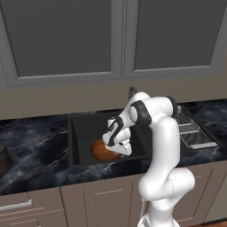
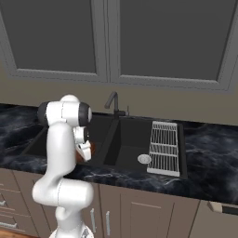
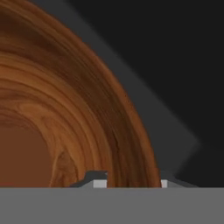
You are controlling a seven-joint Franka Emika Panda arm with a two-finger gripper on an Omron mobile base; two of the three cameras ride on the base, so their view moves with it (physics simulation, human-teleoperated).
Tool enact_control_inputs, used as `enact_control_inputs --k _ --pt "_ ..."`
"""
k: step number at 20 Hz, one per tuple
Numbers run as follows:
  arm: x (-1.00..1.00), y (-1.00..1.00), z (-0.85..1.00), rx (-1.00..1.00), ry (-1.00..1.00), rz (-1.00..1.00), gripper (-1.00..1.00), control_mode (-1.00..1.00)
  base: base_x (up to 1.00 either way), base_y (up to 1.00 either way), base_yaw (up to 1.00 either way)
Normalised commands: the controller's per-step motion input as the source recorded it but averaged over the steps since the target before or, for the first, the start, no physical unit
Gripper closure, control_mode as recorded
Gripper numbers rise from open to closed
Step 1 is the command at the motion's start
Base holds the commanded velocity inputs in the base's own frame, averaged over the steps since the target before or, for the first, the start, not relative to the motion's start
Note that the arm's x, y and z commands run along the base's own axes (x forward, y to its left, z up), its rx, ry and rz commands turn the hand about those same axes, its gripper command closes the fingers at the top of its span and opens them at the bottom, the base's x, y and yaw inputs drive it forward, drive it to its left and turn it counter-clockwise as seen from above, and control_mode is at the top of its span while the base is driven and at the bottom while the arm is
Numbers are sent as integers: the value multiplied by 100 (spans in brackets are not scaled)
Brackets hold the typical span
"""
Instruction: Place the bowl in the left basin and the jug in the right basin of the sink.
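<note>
The claw (image 3: 130,183) grips the bowl's (image 1: 103,151) rim inside the left basin (image 1: 84,133); letting go crookedly could tip it.

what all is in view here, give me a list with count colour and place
bowl: one, glossy reddish-brown wood grain, low in the left basin, its rim between the tool's fingertips
left basin: one, black, left half of the sink
right basin: one, black, right half, round silver drain on its floor
faucet: one, dark, behind the sink's divider
wire rack: one, pale grey, over the sink's right edge
dark pot: one, dark brown, on the counter far left, cut by the frame
counter: black marble, around the sink
wall cabinets: two grey doors, above
arm: one, white with dark joints
tool: one, astride the bowl's rim
</note>
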Motion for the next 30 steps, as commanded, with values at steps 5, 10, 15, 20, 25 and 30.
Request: enact_control_inputs --k 5,10,15,20,25,30 --pt "28 2 -28 0 0 7 100 -100 0 0 0" --pt "20 21 6 -3 12 5 -100 -100 0 0 0" --pt "1 3 30 -8 7 2 -100 -100 0 0 0" --pt "0 0 37 -1 4 0 -100 -100 0 0 0" --pt "0 1 45 7 2 0 -100 -100 0 0 0" --pt "-4 10 91 7 3 1 -100 -100 0 0 0"
